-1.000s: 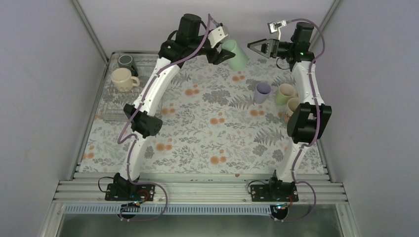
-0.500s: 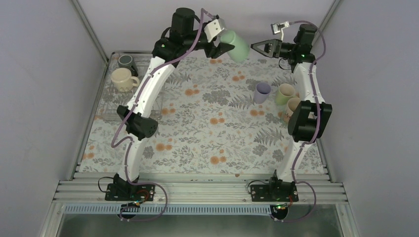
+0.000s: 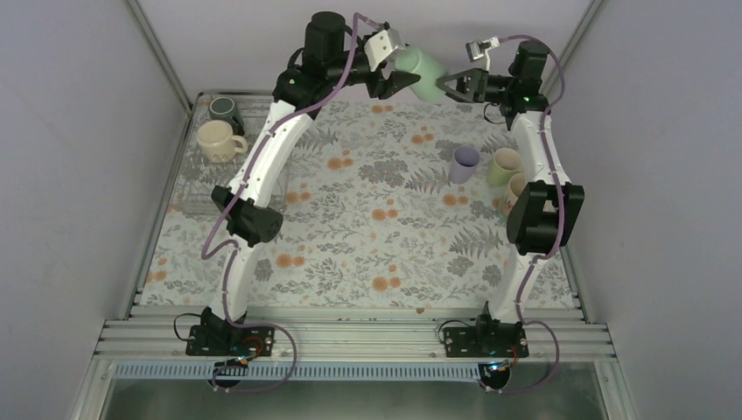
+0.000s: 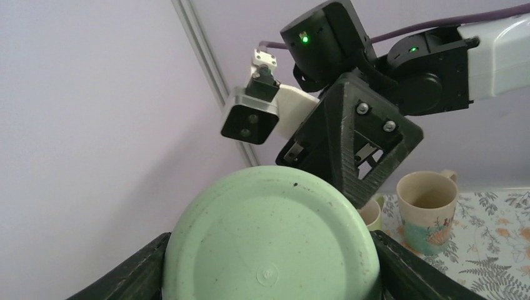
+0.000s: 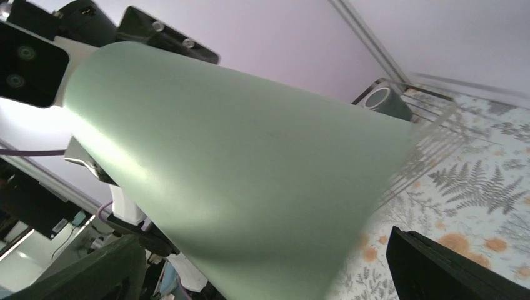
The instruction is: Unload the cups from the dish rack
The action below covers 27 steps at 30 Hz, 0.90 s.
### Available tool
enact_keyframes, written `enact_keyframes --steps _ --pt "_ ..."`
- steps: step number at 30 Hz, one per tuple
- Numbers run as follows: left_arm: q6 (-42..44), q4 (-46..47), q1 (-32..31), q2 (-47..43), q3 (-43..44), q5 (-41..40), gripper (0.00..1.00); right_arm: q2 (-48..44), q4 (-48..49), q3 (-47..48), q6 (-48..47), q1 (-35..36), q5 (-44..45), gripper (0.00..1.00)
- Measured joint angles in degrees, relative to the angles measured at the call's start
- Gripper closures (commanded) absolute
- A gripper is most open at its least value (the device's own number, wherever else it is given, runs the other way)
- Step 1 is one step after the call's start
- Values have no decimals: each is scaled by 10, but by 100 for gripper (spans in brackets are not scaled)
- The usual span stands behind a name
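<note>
High over the table's far edge, my left gripper (image 3: 398, 80) is shut on the mint-green tumbler (image 3: 422, 72), which lies tilted on its side. In the left wrist view its round base (image 4: 272, 244) fills the space between my fingers (image 4: 125, 281). My right gripper (image 3: 448, 86) is open, its jaws on either side of the tumbler's other end; in the right wrist view the tumbler's wall (image 5: 237, 169) stands apart from the right finger (image 5: 450, 269). The dish rack (image 3: 194, 188) at the left holds a cream-yellow mug (image 3: 219, 140) and a dark mug (image 3: 225, 109).
On the floral cloth at the right stand a lilac tumbler (image 3: 464, 164), a pale yellow-green cup (image 3: 504, 166) and a beige patterned mug (image 3: 516, 188). Grey walls and metal posts close in the back and sides.
My left arm has raised the tumbler. The right gripper has moved left until its open jaws straddle the tumbler's end.
</note>
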Motion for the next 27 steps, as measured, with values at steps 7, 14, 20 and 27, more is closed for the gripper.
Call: enact_keyframes --steps 7,14,20,27 --pt "-5 11 1 9 1 21 85 -35 8 6 15 32 4 45" --pt "-21 -2 11 6 0 53 3 -54 35 6 -6 28 -9 88" --pt "10 -22 8 -11 -59 21 0 -99 60 -10 27 43 -7 92" --pt "56 -40 25 -127 -203 -38 0 -89 283 -95 191 34 -6 89"
